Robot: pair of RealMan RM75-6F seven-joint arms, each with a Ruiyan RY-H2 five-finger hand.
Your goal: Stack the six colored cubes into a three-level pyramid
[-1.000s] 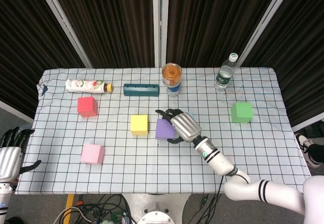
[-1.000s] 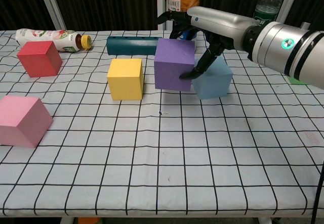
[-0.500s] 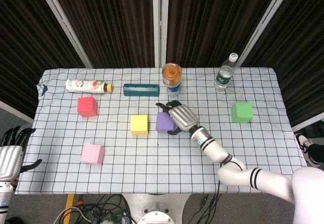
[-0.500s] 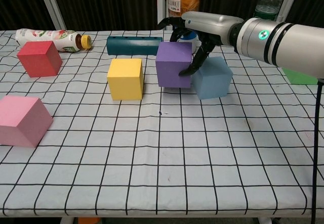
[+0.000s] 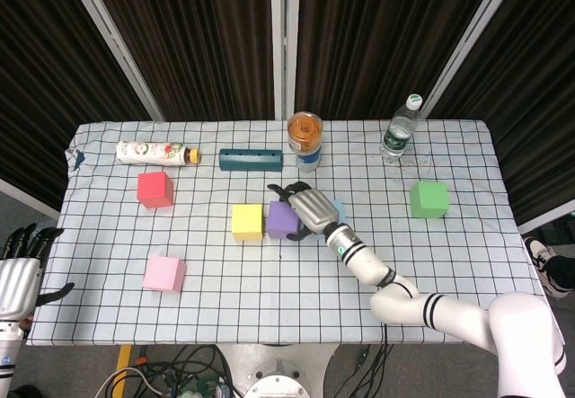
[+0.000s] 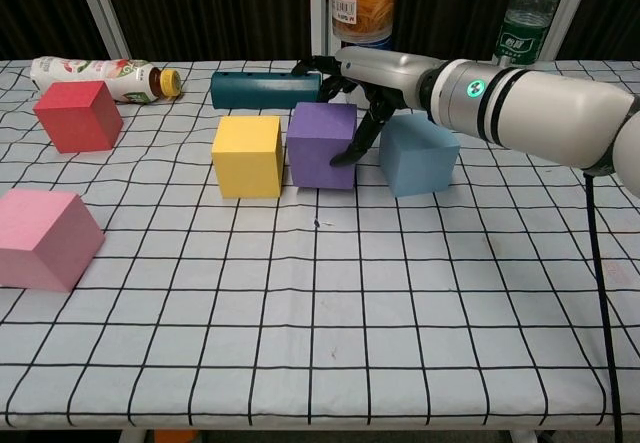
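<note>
My right hand (image 5: pixel 305 207) (image 6: pixel 352 75) grips the purple cube (image 5: pixel 280 221) (image 6: pixel 320 147) from above and behind, thumb on its front face. The purple cube sits low on the cloth, just right of the yellow cube (image 5: pixel 247 222) (image 6: pixel 247 155), with a narrow gap between them. The light blue cube (image 5: pixel 339 210) (image 6: pixel 418 155) stands just right of the hand. Farther off are the red cube (image 5: pixel 154 189) (image 6: pixel 74 115) at back left, the pink cube (image 5: pixel 164 273) (image 6: pixel 45 238) at front left and the green cube (image 5: pixel 429 199) at right. My left hand (image 5: pixel 18 272) hangs off the table's left front corner, fingers apart, holding nothing.
Along the back of the checked table (image 5: pixel 269 299) lie a bottle on its side (image 5: pixel 157 153), a dark teal block (image 5: pixel 251 160) (image 6: pixel 262 89), an orange-filled jar (image 5: pixel 305 137) (image 6: pixel 362 3) and a water bottle (image 5: pixel 400 128) (image 6: pixel 522 23).
My right hand has carried the purple cube leftward and down, away from the blue cube to just beside the yellow cube. The left hand has not moved.
</note>
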